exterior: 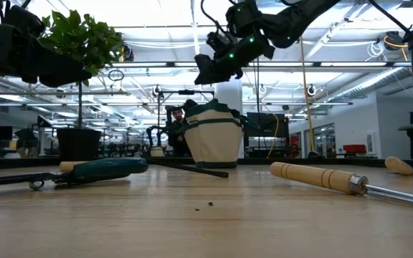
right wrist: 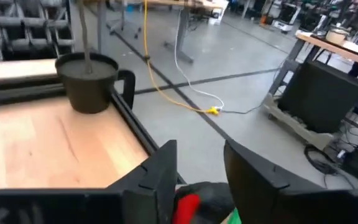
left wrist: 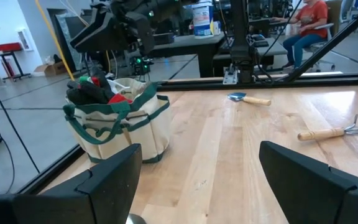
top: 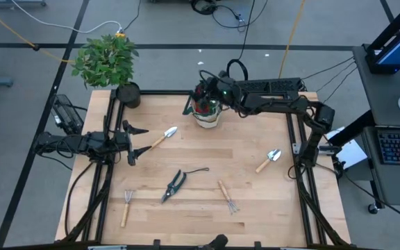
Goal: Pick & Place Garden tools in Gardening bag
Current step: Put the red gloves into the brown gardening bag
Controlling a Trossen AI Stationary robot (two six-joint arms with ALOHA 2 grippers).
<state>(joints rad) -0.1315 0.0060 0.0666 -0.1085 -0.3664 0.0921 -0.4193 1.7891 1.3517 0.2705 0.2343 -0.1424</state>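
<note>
The beige gardening bag with green trim stands at the table's far middle. A red-and-black glove sticks out of its top. My right gripper hovers above the bag, clear of it. Its fingers stand a little apart with nothing between them. The glove's red shows just below them. My left gripper waits open at the table's left edge. On the table lie two trowels, dark shears and two little rakes.
A leafy plant in a black pot stands at the far left corner, left of the bag; the pot also shows in the right wrist view. The table's black frame rail runs behind the bag. Bare wood lies between the tools.
</note>
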